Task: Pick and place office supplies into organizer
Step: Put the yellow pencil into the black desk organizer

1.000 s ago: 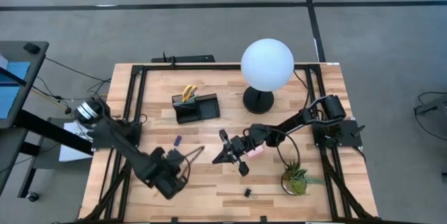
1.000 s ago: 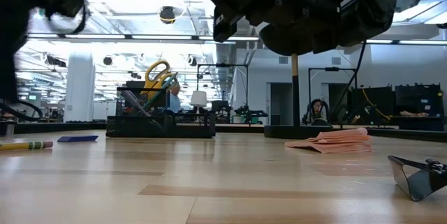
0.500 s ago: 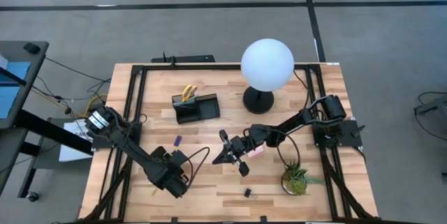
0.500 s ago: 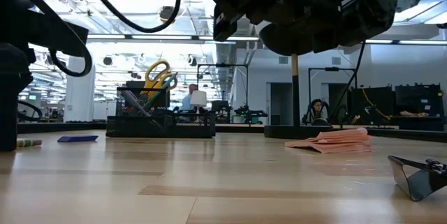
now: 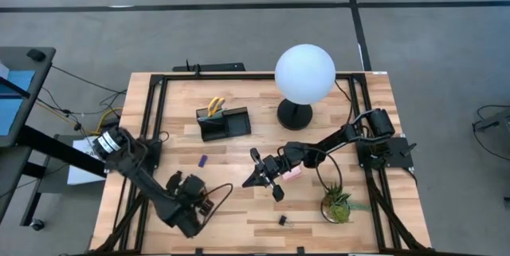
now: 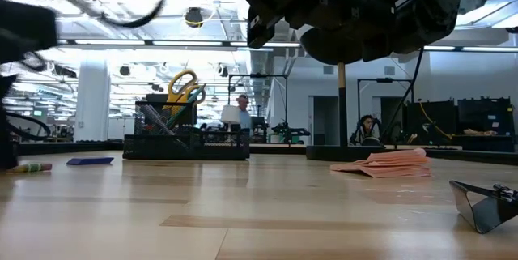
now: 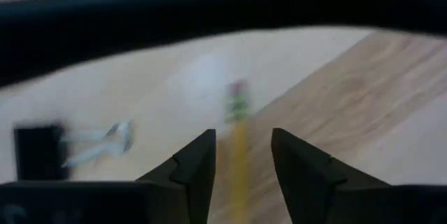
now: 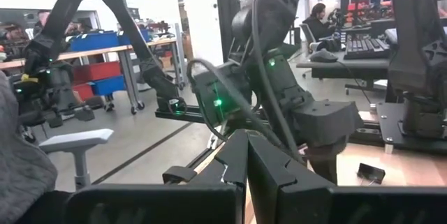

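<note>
Left wrist view alone: left tool (image 7: 242,155) open astride yellow pencil (image 7: 239,155).

Left gripper (image 7: 241,155) low, fingers parted — right gripper (image 5: 256,178) closed, mid-table

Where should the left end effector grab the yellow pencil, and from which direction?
Mid-shaft, from straight above. The yellow wooden pencil lies flat on the wooden table, its shaft running between the left end effector's open fingers, so closing across the thin shaft looks best.
</note>
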Robot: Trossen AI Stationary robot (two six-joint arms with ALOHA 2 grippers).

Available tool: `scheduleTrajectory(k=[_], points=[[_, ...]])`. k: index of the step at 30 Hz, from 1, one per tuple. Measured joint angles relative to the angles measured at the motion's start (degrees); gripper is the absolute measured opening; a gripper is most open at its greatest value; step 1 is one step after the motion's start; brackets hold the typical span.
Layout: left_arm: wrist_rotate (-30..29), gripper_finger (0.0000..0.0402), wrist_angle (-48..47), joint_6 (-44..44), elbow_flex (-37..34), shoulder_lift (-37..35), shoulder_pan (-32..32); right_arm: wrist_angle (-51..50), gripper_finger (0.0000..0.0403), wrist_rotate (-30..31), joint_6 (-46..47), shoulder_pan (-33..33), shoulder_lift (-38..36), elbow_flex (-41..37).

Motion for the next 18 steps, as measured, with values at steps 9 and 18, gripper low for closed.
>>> scheduleTrajectory(k=[9, 18], points=[[-11.14, 0.0129, 9.24, -15.55, -6.34, 3.28, -9.62, -0.01, 0.0000, 0.00, -0.04, -0.52, 0.00, 0.00], [-16.28, 0.0129, 4.62, -18.68, -1.21, 11.74, -10.82, 0.00, 0.0000, 0.22, -0.02, -1.79, 0.00, 0.00]])
